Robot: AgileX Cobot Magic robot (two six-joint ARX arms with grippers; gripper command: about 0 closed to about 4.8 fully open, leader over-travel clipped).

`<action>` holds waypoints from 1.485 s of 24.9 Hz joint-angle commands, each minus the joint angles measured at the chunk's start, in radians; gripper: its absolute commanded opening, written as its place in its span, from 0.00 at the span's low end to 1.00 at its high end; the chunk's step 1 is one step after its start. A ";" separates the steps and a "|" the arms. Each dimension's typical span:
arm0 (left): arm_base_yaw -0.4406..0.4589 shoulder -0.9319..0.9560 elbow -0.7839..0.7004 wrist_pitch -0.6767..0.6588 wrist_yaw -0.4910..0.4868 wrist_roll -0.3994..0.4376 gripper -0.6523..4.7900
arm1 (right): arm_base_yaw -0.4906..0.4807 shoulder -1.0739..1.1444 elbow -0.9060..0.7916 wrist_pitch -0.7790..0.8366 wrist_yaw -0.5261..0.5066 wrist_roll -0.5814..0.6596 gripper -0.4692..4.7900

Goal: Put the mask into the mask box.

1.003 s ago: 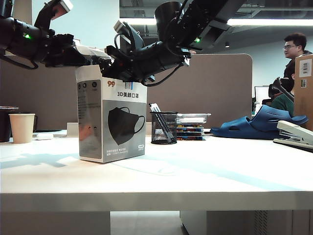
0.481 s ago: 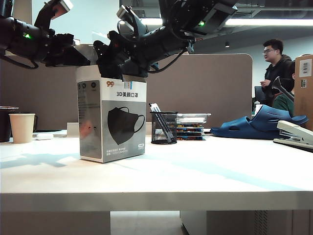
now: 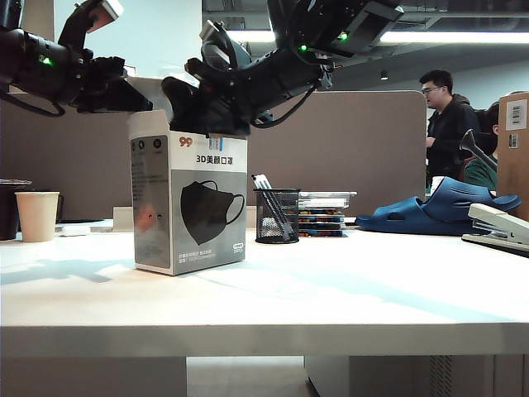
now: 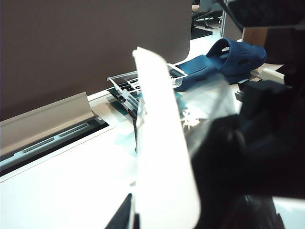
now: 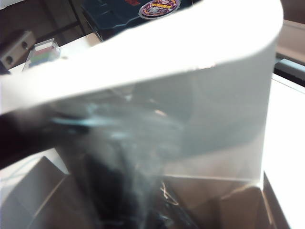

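White-and-grey cardboard mask box (image 3: 188, 203) stands upright, long axis vertical, my right gripper (image 3: 183, 98) at its open top. Shiny clear-wrapped black mask (image 5: 119, 157) sits blurred in that opening; whether these jaws pinch it I cannot tell. My left gripper (image 3: 132, 93), jaws pressed together, hangs beside the top flap (image 4: 162, 157).

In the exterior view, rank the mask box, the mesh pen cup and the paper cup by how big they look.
1. mask box, plainly largest.
2. mesh pen cup and paper cup look close in size; the pen cup seems slightly wider, but they may sit at different depths, so I won't rank them.
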 commanded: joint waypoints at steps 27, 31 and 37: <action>0.001 -0.003 0.003 0.015 0.006 -0.001 0.11 | 0.003 -0.060 0.002 0.029 -0.109 0.091 1.00; 0.001 -0.003 0.003 0.010 0.006 -0.001 0.11 | 0.003 -0.060 0.002 0.018 -0.103 0.093 1.00; 0.001 -0.003 0.002 0.010 0.006 -0.001 0.11 | 0.002 -0.059 0.002 -0.105 -0.075 0.080 0.92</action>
